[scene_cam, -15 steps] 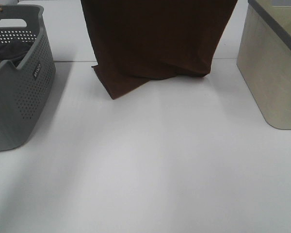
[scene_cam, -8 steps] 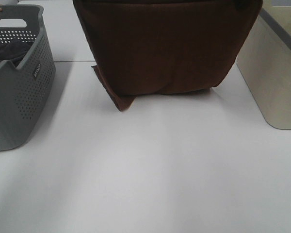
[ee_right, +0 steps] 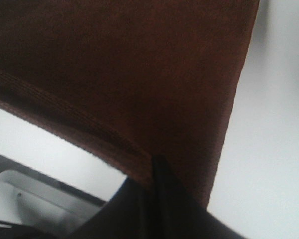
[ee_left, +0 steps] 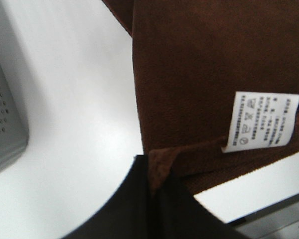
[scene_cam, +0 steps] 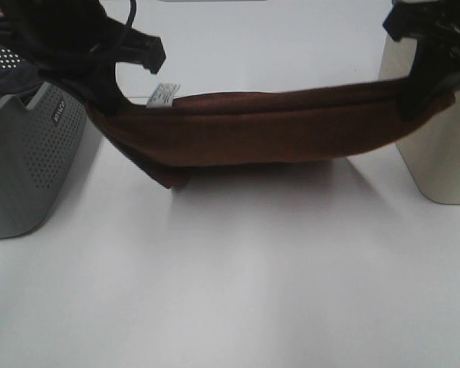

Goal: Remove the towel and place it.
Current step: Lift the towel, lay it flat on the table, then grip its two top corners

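The dark brown towel (scene_cam: 261, 130) hangs stretched between my two grippers, low over the white table, with its lower fold touching the table at the left. My left gripper (scene_cam: 100, 96) is shut on its left corner beside the white care label (scene_cam: 162, 94). My right gripper (scene_cam: 418, 92) is shut on its right corner. In the left wrist view the towel (ee_left: 204, 69) and its label (ee_left: 261, 122) fill the right part of the frame above the black fingers (ee_left: 139, 204). In the right wrist view the towel (ee_right: 124, 64) runs into the black fingers (ee_right: 159, 199).
The grey perforated basket (scene_cam: 23, 161) stands at the left with a dark cloth (scene_cam: 11, 77) inside. A beige bin (scene_cam: 437, 153) stands at the right edge. The white table (scene_cam: 238, 276) lies open in front of the towel.
The towel has come down from hanging tall to a low, flat band over the table. Both arms have dropped into the exterior view.
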Controlling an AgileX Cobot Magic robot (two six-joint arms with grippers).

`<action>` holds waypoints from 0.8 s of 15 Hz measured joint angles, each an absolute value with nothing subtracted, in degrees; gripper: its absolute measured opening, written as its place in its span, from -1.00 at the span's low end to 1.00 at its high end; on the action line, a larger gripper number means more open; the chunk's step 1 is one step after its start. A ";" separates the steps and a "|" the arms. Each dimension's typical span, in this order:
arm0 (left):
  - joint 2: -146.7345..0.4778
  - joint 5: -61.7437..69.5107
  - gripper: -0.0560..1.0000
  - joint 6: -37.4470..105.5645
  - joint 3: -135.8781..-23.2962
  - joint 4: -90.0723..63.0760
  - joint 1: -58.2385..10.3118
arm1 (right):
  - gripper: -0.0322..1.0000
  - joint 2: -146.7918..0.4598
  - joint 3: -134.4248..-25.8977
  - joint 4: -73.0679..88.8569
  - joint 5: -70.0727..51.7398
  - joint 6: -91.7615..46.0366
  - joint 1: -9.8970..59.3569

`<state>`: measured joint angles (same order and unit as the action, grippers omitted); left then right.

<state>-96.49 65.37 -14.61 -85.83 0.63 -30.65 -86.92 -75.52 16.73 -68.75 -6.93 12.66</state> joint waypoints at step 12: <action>-85.37 62.45 -0.89 -22.75 -55.29 -8.88 -45.15 | -0.94 -66.06 -34.03 25.44 -67.55 -6.93 12.20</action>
